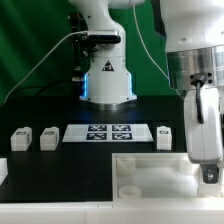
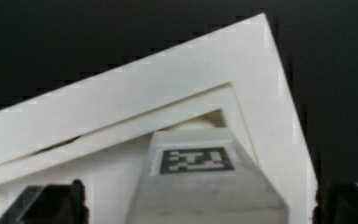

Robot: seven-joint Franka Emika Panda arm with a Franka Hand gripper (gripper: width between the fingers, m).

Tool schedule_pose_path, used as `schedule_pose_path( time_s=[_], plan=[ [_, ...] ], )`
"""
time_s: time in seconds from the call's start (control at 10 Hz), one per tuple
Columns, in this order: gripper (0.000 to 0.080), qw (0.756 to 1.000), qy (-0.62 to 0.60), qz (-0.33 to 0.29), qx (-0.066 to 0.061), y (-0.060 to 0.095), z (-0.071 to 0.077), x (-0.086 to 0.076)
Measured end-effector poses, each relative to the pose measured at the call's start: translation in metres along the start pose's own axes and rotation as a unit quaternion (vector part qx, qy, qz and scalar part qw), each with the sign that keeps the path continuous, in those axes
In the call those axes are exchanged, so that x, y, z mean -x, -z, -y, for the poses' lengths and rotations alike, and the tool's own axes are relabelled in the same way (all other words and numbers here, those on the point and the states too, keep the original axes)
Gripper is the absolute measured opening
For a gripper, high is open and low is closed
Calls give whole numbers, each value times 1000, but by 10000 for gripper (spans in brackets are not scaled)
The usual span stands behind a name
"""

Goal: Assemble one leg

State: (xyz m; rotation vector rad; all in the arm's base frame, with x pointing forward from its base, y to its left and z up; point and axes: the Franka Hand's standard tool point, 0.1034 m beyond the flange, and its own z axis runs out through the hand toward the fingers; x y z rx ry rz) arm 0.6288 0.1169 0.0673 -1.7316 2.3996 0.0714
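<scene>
While the arm fills the exterior view's right: its lower casing and the gripper (image 1: 207, 172) are seen, with its base and lower arm at the back centre, the rest being cut off by the frame.
Gripper state: in the wrist view two dark fingertips (image 2: 51, 203) are seen well apart, with a gap left on either side of the leg (image 2: 208, 188); nothing is clamped.
Gripper in the exterior view: the finger ends are blurred and the opening cannot be read there.
Task leg: it is found between the spread fingers, its black-and-white tag (image 2: 197, 160) turned to the wrist camera, at the inner corner of the white panel (image 2: 247, 70).
Contact: whether the leg touches the panel cannot be told, and its lower end is cut off.
Panel in the exterior view: the raised rim (image 1: 150, 160) and inner floor are shown, the near side being cropped.
Other legs: two (image 1: 20, 139) (image 1: 48, 137) are set on the black table (image 1: 60, 110) at the exterior view's left, and one (image 1: 165, 134) just beside the marker board (image 1: 105, 133).
Tags: their patterns are too small to be read.
Left edge: a white piece (image 1: 3, 172) is cut off and cannot be identified.
</scene>
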Motion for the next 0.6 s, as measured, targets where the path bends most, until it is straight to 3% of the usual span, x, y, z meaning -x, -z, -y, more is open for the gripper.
schedule_pose_path(
  time_s=[0.3, 0.6],
  plan=[
    [649, 1000, 14, 9, 5, 22, -14, 16],
    [649, 1000, 19, 9, 11, 21, -18, 19]
  ],
)
